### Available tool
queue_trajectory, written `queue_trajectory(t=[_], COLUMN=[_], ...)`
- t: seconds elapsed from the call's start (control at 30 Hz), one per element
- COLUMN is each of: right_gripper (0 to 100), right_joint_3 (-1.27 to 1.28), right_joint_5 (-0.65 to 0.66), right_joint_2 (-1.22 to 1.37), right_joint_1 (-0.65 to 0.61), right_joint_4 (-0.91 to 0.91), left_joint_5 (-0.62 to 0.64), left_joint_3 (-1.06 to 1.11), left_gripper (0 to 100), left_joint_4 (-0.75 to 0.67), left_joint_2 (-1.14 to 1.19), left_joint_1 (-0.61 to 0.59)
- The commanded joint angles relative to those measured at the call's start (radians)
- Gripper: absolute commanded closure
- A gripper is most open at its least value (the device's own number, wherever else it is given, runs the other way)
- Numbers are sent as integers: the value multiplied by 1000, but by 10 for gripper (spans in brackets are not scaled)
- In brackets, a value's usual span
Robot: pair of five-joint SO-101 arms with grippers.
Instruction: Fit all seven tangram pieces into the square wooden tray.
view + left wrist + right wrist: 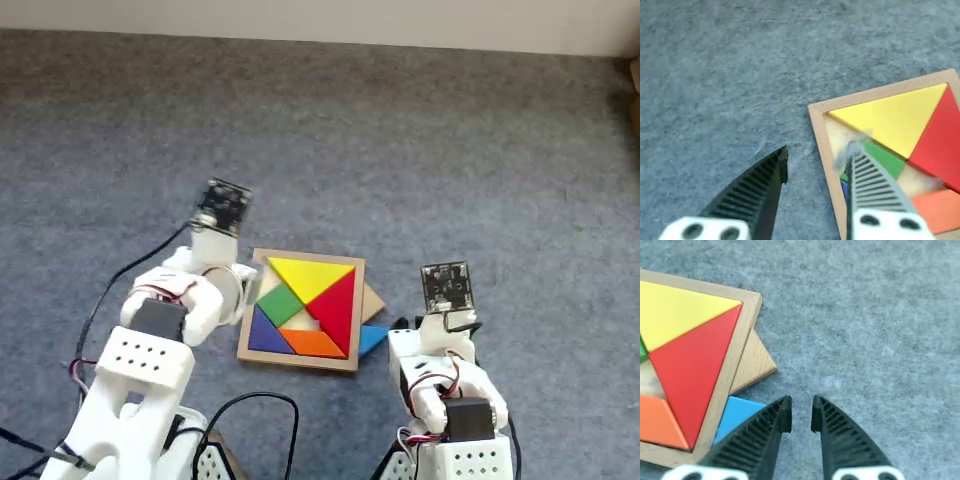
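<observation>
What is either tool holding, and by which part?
Nothing. Left tool is open across the tray rim; right tool is open over carpet beside the blue piece.

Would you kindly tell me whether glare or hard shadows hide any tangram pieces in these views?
High view: soft, even light, no glare on the wooden tray. Left wrist view: no glare, but the left gripper has a finger over the green piece. Right wrist view: the blue piece and bare wooden piece by the tray's rim are evenly lit.

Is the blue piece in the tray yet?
Out. The blue piece lies on the grey mat outside the tray frame, beside a tan piece.
</observation>
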Motion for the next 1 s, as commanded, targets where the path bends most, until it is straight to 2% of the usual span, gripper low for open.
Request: queue_trajectory(t=[0.0,0.1,0.27,0.43,0.63,0.8,0.97], right_gripper=[920,920,918,902,772,770,770], right_joint_3=[88,53,-64,-232,-423,-490,-490], right_joint_5=[15,114,118,115,-40,-104,-124], right_joint_2=[-10,-8,8,179,498,757,963], right_joint_1=[21,15,-22,-116,-143,-153,-229], right_joint_4=[-19,-16,36,76,15,-116,-234], left_joint_5=[75,78,80,80,80,80,80], left_joint_3=[-7,-8,-8,-8,-8,-8,-10], left_gripper=[800,800,800,800,800,800,800], left_joint_4=[-2,-2,-2,-2,-2,-2,-2], left_joint_2=[-28,-28,-30,-30,-30,-30,-30], left_joint_1=[-90,-125,-131,-131,-133,-133,-133])
